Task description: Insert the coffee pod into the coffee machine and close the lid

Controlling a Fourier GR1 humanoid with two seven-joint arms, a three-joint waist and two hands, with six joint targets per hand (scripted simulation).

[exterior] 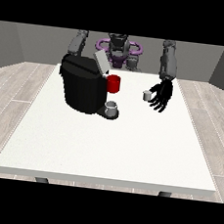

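I see the coffee pod (146, 95) sitting on the tabletop (110, 148), just beside the hand at the view's right (161, 95), whose fingers hang spread and hold nothing. Coffee machine (82, 88) lid (102, 61) stands up. The other hand is hidden.

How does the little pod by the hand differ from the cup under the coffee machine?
The pod is smaller than the cup. The pod stands out on the bare table beside the hand at the view's right, while the cup sits on the coffee machine base. Both are grey and upright.
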